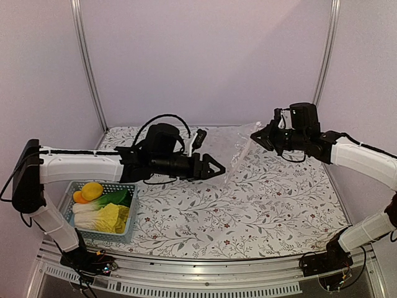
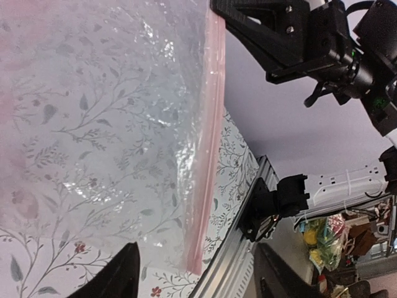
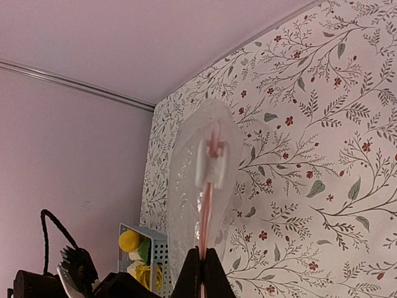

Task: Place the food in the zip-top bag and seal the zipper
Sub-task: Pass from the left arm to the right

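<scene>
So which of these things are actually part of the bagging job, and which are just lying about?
Part of the job: bag, zipper, yellow fruit, orange fruit, bok choy, cabbage.
Just lying about: basket holding the food, tablecloth.

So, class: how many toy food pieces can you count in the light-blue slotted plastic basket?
4: round yellow fruit and orange fruit at the far left corner of the light-blue basket, dark-green bok choy beside them, pale-yellow napa cabbage nearest. More may hide underneath.
</scene>
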Controlling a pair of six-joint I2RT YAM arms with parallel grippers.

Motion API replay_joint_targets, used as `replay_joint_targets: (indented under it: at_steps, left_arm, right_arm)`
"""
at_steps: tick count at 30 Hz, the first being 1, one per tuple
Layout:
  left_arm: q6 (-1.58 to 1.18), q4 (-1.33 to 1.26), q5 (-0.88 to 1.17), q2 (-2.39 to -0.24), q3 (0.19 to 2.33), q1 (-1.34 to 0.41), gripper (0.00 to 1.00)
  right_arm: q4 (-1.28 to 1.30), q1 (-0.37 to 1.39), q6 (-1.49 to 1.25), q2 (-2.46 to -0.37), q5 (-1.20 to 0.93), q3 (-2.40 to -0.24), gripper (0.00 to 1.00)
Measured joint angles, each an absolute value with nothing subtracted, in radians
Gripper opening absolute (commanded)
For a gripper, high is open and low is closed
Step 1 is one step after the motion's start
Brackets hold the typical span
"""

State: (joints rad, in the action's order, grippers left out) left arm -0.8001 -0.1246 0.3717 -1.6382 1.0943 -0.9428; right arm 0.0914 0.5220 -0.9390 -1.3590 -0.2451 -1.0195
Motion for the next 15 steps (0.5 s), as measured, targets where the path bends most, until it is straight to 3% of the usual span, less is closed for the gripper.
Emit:
replay_joint_targets:
  at_steps: [5,15]
  left_arm:
    - [-0.655,0.108,0.252,-1.501,1.161,-0.942,0.9]
    - [-0.356,0.463,0.256,-1.398,1.517,-0.902,0.98]
  right_arm:
    - [0.221,0.548,-0.775,-1.349,-0.315,-1.141,0.0]
    - [0.568,0.598,-0.397,-1.259,-0.483,-1.406,0.0]
